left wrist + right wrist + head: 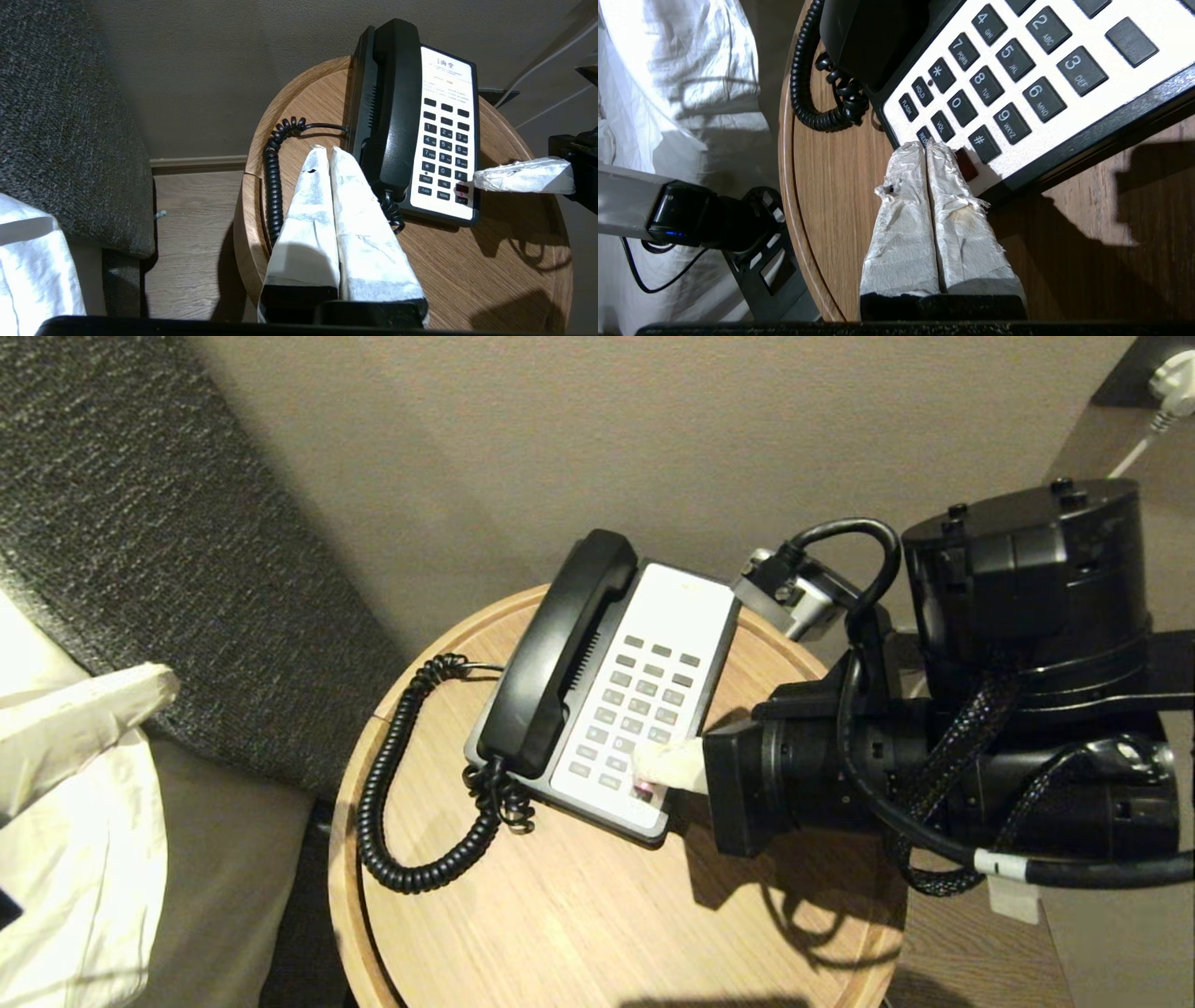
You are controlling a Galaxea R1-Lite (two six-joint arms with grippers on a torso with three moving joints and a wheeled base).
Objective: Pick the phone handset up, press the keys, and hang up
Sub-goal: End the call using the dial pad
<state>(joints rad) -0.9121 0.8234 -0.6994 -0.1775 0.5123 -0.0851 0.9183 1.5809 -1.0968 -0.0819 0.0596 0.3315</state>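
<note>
The black phone handset point(560, 653) point(395, 102) lies in the cradle on the left side of the black-and-white phone base point(677, 607). Its coiled cord point(383, 784) loops over the round wooden table point(607, 915). My right gripper point(644, 767) point(925, 145) is shut, its white-wrapped fingertips point(479, 179) resting at the lowest row of keys point(985, 88), next to a red key and the redial key. My left gripper point(325, 148) point(168, 683) is shut on nothing and hangs left of the table, apart from the phone, pointing toward the cord and the handset's lower end.
A dark grey upholstered panel point(140, 523) stands left of the table, with white bedding point(56, 859) below it. A white plug point(1172, 378) sits in a wall socket at the far right. A black-and-grey arm on a bracket point(668, 217) stands beside the table's edge.
</note>
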